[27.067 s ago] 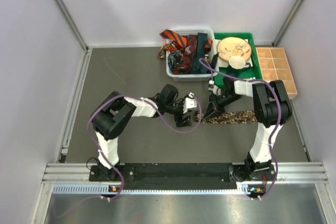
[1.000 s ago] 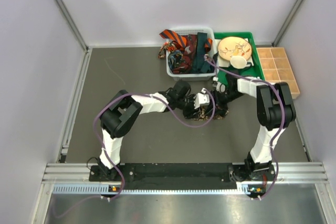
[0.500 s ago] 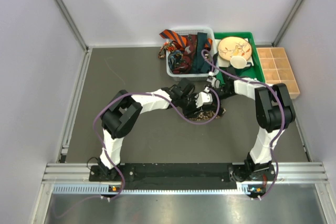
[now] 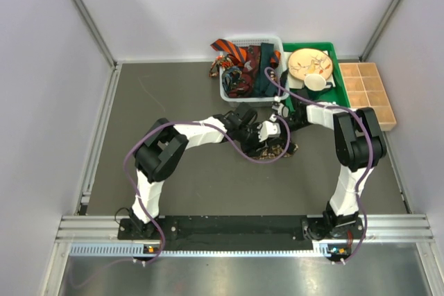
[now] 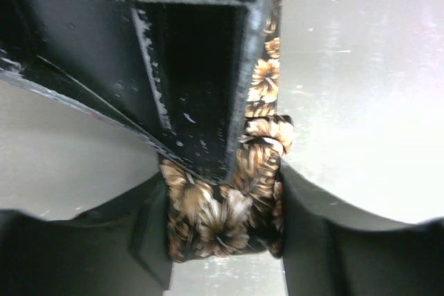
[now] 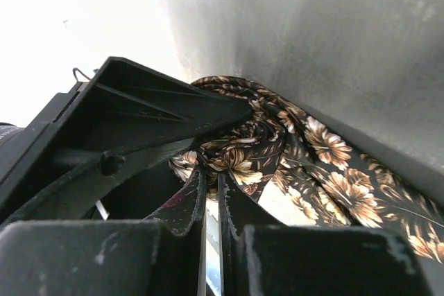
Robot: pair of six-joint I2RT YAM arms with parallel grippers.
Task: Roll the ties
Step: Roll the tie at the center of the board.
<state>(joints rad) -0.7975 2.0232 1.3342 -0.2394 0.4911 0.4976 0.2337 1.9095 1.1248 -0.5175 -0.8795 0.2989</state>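
Note:
A brown-and-black flowered tie (image 4: 283, 149) lies bunched into a loose roll at the table's middle. My left gripper (image 4: 269, 135) is half open around that roll. In the left wrist view the tie (image 5: 222, 220) fills the gap between both fingers of the left gripper (image 5: 225, 240). My right gripper (image 4: 281, 117) comes in from behind, jaws shut. In the right wrist view the right gripper (image 6: 211, 175) has its tips against the tie (image 6: 326, 171); I cannot tell whether a fold is pinched. Other ties (image 4: 239, 57) are heaped in the basket.
A white mesh basket (image 4: 251, 100) stands at the back, one orange-black striped tie (image 4: 227, 48) hanging over its rim. To its right is a green tray (image 4: 336, 92) with a wooden bowl (image 4: 309, 62) and a cup (image 4: 313, 82), then a wooden compartment box (image 4: 368, 91).
The right gripper has stayed shut and drawn slightly back toward the basket. The left gripper stays on the roll. Long before, the flowered tie lay stretched out flat to the right.

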